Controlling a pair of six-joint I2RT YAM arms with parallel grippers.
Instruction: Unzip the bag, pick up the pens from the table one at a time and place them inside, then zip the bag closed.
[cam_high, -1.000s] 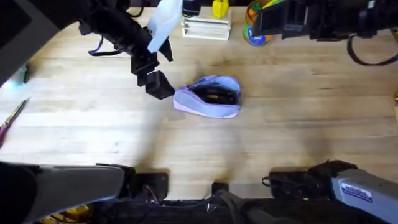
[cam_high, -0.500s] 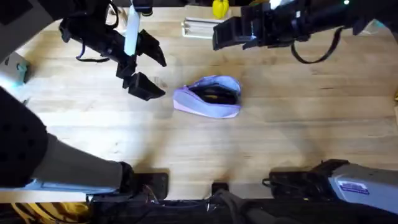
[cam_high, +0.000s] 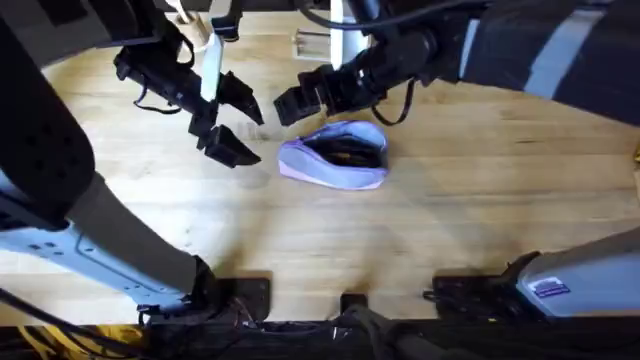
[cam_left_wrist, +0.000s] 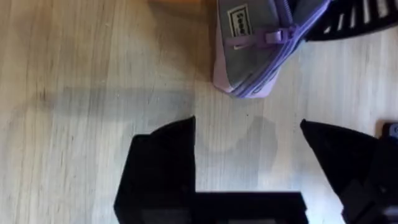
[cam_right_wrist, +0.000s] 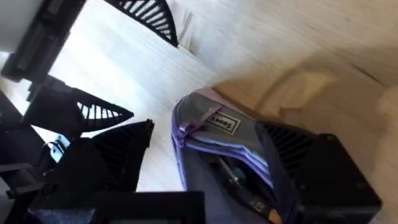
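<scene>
The lavender bag (cam_high: 335, 160) lies mid-table with its zipper open and dark pens (cam_high: 348, 152) showing inside. My left gripper (cam_high: 240, 128) hovers open just left of the bag and holds nothing. In the left wrist view its fingers (cam_left_wrist: 165, 162) frame bare wood, and the bag's end (cam_left_wrist: 249, 56) with the purple zipper pull (cam_left_wrist: 273, 37) lies beyond them. My right gripper (cam_high: 305, 100) reaches in from the far right and is open over the bag's left end. In the right wrist view the gripper (cam_right_wrist: 211, 130) straddles the bag (cam_right_wrist: 205, 127), with pens (cam_right_wrist: 236, 177) visible inside.
The wooden table (cam_high: 450, 220) is bare to the right of the bag and in front of it. A white slatted rack (cam_high: 315, 45) stands at the back edge, partly behind the right arm. The two grippers are close together at the bag's left end.
The right arm has swung from the far back right, leftwards and down to the bag's left end. The left gripper has drawn back a little from the bag, still open.
</scene>
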